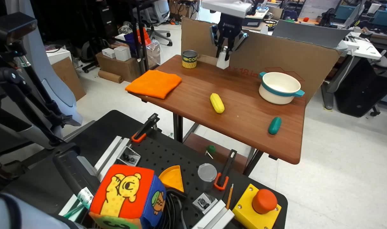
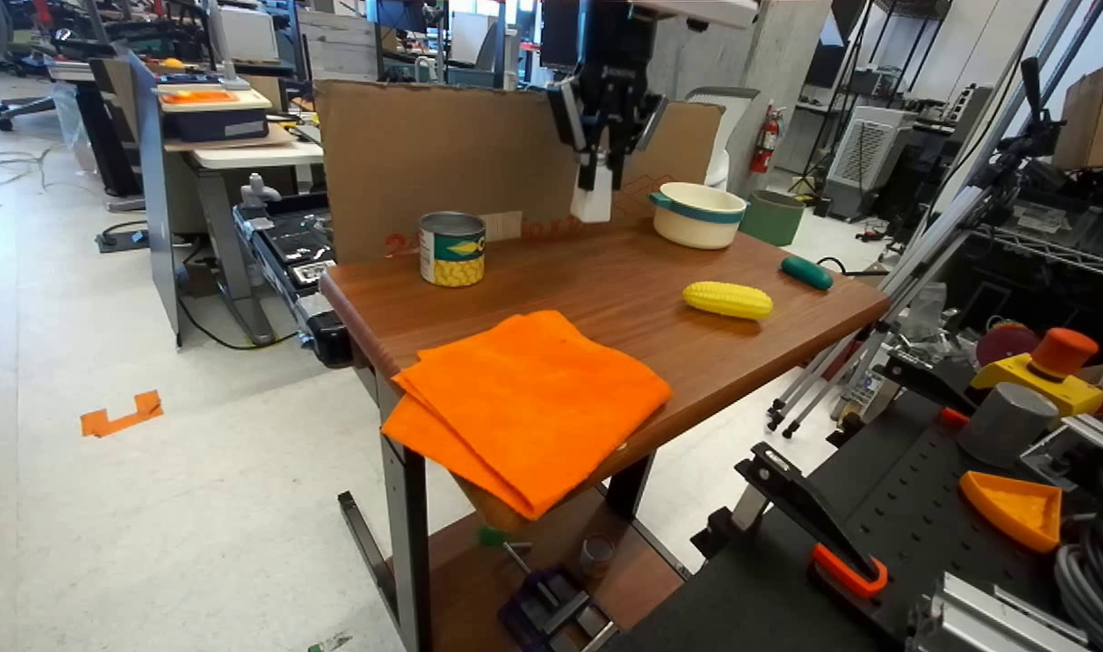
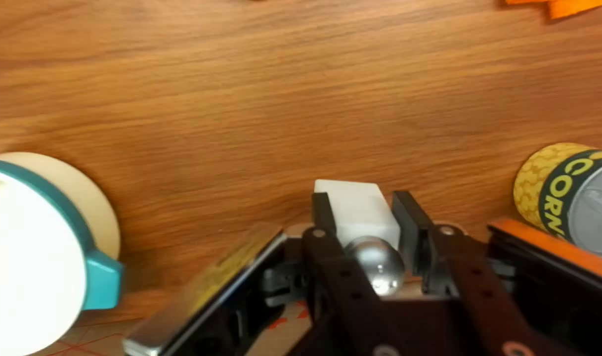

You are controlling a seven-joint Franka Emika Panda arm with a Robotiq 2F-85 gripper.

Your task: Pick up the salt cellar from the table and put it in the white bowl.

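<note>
one slim salt cellar (image 3: 363,210) with a squared white body and a rounded, shiny silver top is held in the air near the rear edge of the rectangular brown wood-grain bench (image 1: 241,95). it is clasped, base downward and close to upright, between the tips of the black two-fingered tool (image 2: 601,170).

near an end of the bench is set the wide, round, cream-white bowl (image 1: 273,98) with a teal band and two teal handles; its smooth, pale inside is shown in an exterior view and washed out by brightness in the wrist view. toward the opposite end an upright cylindrical metal tin (image 2: 452,249), labelled corn in yellow and dark green, is stood; what is held beneath its grey lid cannot be told. in the wrist view the salt cellar is seen between bowl and tin, apart from both.

bumpy kernels are shown on the yellow cob-shaped object (image 2: 728,300), and smooth sides with rounded ends on the green oblong object (image 1: 274,125); both are laid on the bench. the folded, soft-looking orange cloth (image 2: 533,407) is draped past the bench's edge at a corner. behind, an upright brown cardboard panel (image 1: 266,52) is marked with red print.
</note>
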